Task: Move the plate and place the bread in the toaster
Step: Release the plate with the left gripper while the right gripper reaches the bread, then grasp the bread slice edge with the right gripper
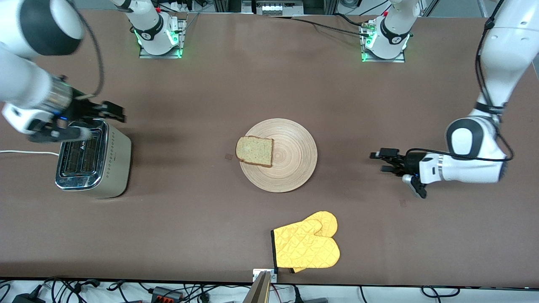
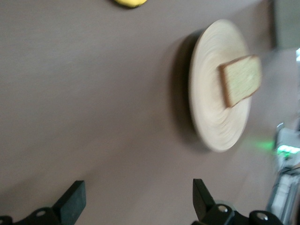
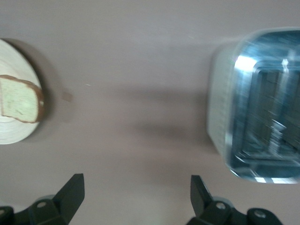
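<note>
Plate: round light wood, concentric ring grain, mid-table. Bread: squarish pale speckled slice, dark crust, lying flat on the plate's rim toward the right arm's end, overhanging slightly. Toaster: chrome top, two slots, cream-silver side, at the right arm's end. Left gripper: fingers spread wide, holding nothing, over bare table beside the plate. Right gripper: wide open, empty, over the toaster's edge. Quilted yellow oven mitt nearer the front camera than the plate.
</note>
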You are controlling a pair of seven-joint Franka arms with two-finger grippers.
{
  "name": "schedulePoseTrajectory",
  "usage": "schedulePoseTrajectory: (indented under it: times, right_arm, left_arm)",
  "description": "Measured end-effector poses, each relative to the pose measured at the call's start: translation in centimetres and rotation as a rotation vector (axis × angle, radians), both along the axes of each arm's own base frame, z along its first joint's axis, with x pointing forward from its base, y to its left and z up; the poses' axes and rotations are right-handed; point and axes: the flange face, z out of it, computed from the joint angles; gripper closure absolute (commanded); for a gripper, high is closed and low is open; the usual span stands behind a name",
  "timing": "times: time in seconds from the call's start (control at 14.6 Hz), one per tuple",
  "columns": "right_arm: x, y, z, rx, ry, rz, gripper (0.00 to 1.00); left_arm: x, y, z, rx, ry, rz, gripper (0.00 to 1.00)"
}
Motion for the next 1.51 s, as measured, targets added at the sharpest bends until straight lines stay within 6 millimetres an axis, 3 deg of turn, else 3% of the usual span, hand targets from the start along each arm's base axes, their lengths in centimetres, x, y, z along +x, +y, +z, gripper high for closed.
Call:
schedulePoseTrajectory:
  times: [0.14,0.27,0.55,0.75,0.89,1.23,1.37,1.51]
  right_arm:
    - [0.6,4.7,-2.7,0.003,-0.012,0.051,0.0]
    - [0.9,9.0,-5.7,-0.003,-0.014,0.052,0.0]
    - [-0.1,17.8,-11.1,-0.021,-0.024,-0.072,0.0]
    - [-1.1,22.6,-15.3,0.016,-0.006,-0.139,0.0]
    - [-1.1,24.1,-17.8,0.059,0.011,-0.173,0.0]
    - [-0.4,24.9,-23.1,0.129,0.038,-0.27,0.0]
    - [-0.2,24.9,-24.9,0.164,0.056,-0.322,0.0]
    - [-0.3,25.3,-26.4,0.2,0.081,-0.373,0.0]
  left_arm:
    - [1.4,-0.3,4.6,0.177,0.022,-0.052,0.0]
    - [2.0,-1.2,7.9,0.358,0.027,-0.092,0.0]
    - [1.8,-3.9,11.4,0.643,0.057,-0.085,0.0]
    - [1.3,-5.2,15.6,0.716,0.024,0.002,0.0]
    - [0.9,-4.2,19.2,0.706,0.006,0.095,0.0]
    - [-0.5,0.1,26.4,0.668,-0.059,0.238,0.0]
    - [-1.1,0.3,28.2,0.675,-0.085,0.253,0.0]
    - [-1.2,0.2,28.6,0.677,-0.091,0.258,0.0]
